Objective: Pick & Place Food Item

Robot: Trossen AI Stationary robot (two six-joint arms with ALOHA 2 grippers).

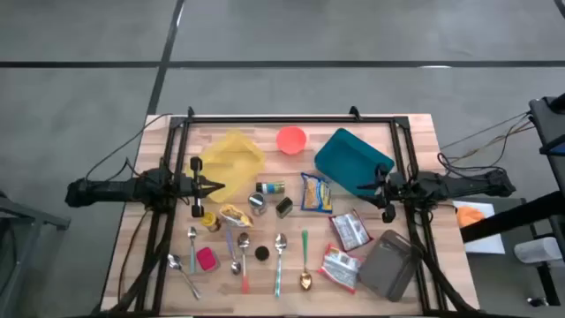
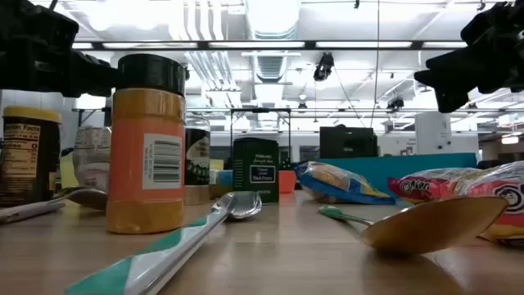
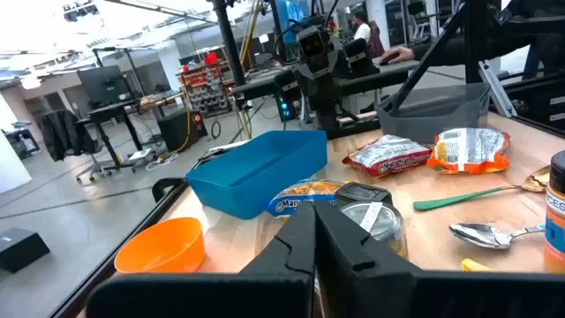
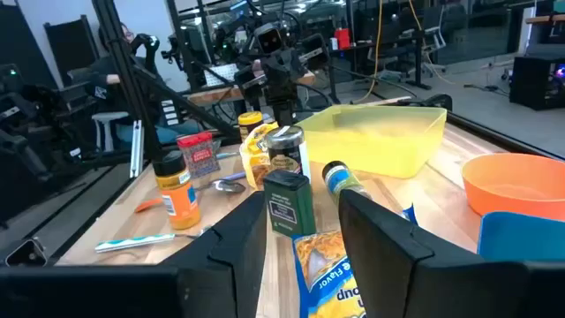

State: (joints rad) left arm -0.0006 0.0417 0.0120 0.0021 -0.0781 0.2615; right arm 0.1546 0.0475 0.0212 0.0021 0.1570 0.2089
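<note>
The right gripper [image 1: 378,184] hovers with fingers apart and empty over the blue bin's [image 1: 351,159] near edge; the yellow snack bag [image 1: 316,193] lies flat just beside it, probably untouched. The left gripper [image 1: 217,187], closed on nothing, hangs by the yellow bin [image 1: 234,155].

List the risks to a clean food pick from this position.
1. Crowding: the yellow-and-blue snack bag lies right beside the dark green tin and small jars, so the right gripper, its fingers apart, may knock them over when it descends.
2. The spoons lie close below, easy to snag.
3. The left gripper, shut, waits over the yellow bin; a reach across could risk a collision.
</note>
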